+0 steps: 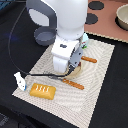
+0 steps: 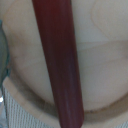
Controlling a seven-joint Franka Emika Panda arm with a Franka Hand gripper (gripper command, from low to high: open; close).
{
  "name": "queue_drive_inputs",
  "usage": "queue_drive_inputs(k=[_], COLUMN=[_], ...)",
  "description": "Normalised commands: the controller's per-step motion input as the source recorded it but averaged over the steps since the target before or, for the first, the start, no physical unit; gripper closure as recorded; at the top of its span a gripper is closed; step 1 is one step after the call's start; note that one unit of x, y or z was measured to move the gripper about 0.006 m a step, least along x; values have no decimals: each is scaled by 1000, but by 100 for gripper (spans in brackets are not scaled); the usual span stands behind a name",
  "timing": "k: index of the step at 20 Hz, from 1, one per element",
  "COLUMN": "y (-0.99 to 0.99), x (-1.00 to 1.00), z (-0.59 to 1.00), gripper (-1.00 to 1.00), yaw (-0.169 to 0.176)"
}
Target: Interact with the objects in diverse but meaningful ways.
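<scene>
My gripper (image 1: pixel 70 74) hangs low over the beige mat (image 1: pixel 100 90), a grey finger showing beside the white hand. Up close in the wrist view, a dark brown stick (image 2: pixel 59 60) runs across a pale wooden dish (image 2: pixel 102 65). No fingertips show there, so I cannot tell whether it is held. An orange-brown stick (image 1: pixel 73 84) lies on the mat just in front of the hand. The yellow scored bread loaf (image 1: pixel 42 90) sits near the mat's front corner. A small white thing lies at the mat's edge on the exterior view's left. The dark grey saucepan (image 1: pixel 43 36) is behind the arm.
A second orange-brown stick (image 1: pixel 90 59) lies on the mat towards the exterior view's right. A toy stove top (image 1: pixel 102 15) with black burners and a beige bowl (image 1: pixel 122 16) sit at the back right. A black cable (image 1: pixel 30 75) trails across the mat's left side.
</scene>
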Motion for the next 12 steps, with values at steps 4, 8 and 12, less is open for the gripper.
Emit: queue_drive_inputs(k=[4, 8, 12], y=[0, 0, -3], x=[0, 61, 111], z=[-163, -1, 11], gripper=[-100, 100, 100], yaw=[49, 50, 43])
